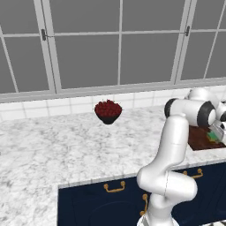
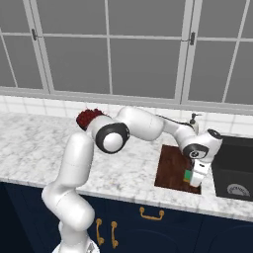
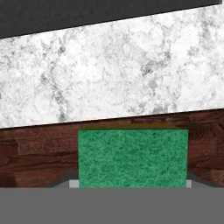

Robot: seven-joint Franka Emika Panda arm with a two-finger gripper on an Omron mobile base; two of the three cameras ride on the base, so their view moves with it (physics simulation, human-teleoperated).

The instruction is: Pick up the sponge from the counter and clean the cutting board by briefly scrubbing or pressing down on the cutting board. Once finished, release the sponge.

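The pincer (image 2: 193, 182) was down over the cutting board (image 2: 170, 170), clamped narrowly on the sponge (image 2: 188, 175), whose green face (image 3: 133, 158) sat between the fingers right above the wood. The cutting board lay on the marbled surface (image 2: 34, 148) beside the black sink (image 2: 234, 165); the fruit bowl (image 1: 108, 111) stood well apart from the board, near the window.

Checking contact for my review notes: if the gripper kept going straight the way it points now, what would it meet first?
The gripper points down with the sponge between its fingers, so the sponge would press onto the cutting board first. Whether they already touch is unclear.
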